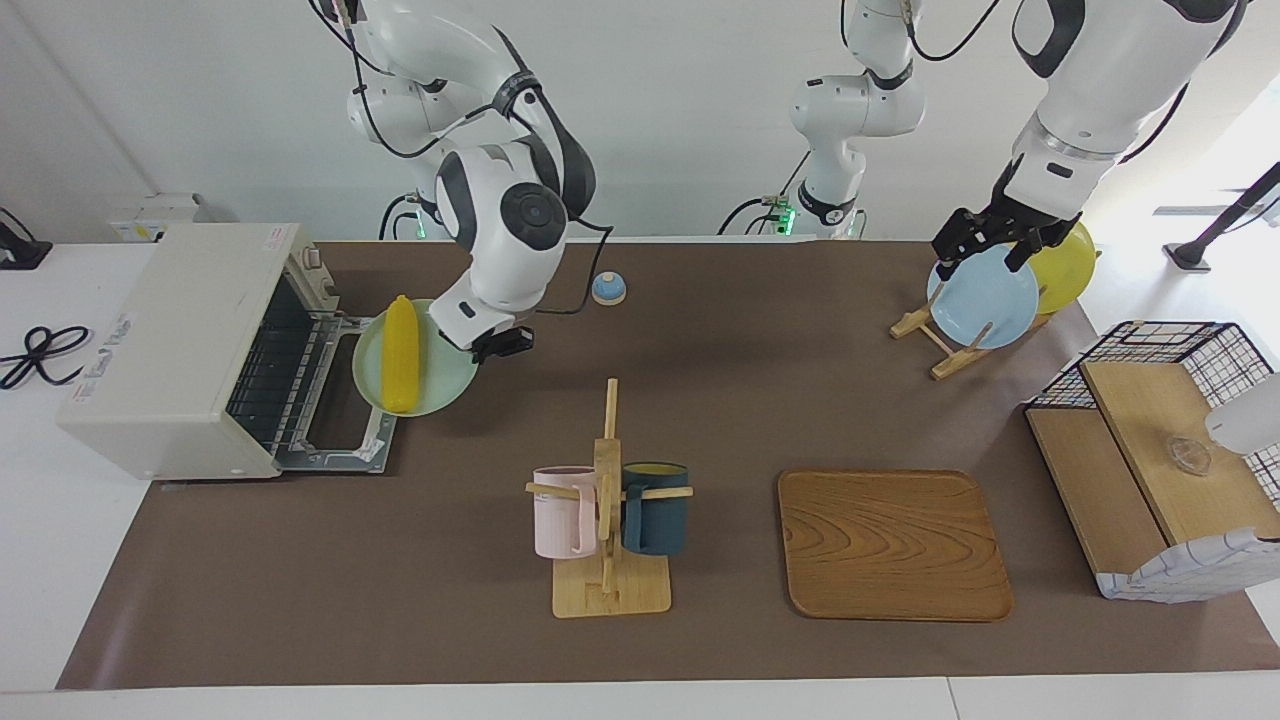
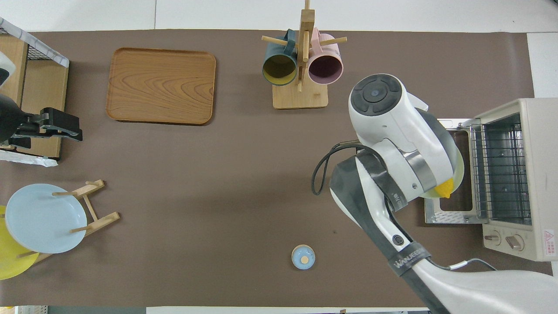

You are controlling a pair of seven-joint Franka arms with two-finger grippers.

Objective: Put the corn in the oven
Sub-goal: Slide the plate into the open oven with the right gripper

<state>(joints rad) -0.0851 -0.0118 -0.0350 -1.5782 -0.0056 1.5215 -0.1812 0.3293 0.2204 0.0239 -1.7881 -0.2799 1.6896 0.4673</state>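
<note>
The yellow corn [image 1: 402, 352] lies on a pale green plate [image 1: 452, 372]. My right gripper [image 1: 492, 344] is shut on that plate's rim and holds it in the air over the open door [image 1: 340, 455] of the cream-white oven [image 1: 170, 340]. In the overhead view my right arm hides the gripper and most of the plate. Only the corn's tip [image 2: 445, 190] shows there, in front of the oven [image 2: 523, 174] and its wire rack. My left gripper [image 1: 1002, 248] waits open high between the blue plate [image 1: 982, 298] in the rack and the wooden tray.
A mug tree [image 1: 608, 500] with a pink and a dark blue mug stands mid-table, beside a wooden tray [image 1: 893, 545]. A wire basket [image 1: 1160, 450] with wooden boards sits at the left arm's end. A small blue knob [image 1: 608, 288] lies near the robots.
</note>
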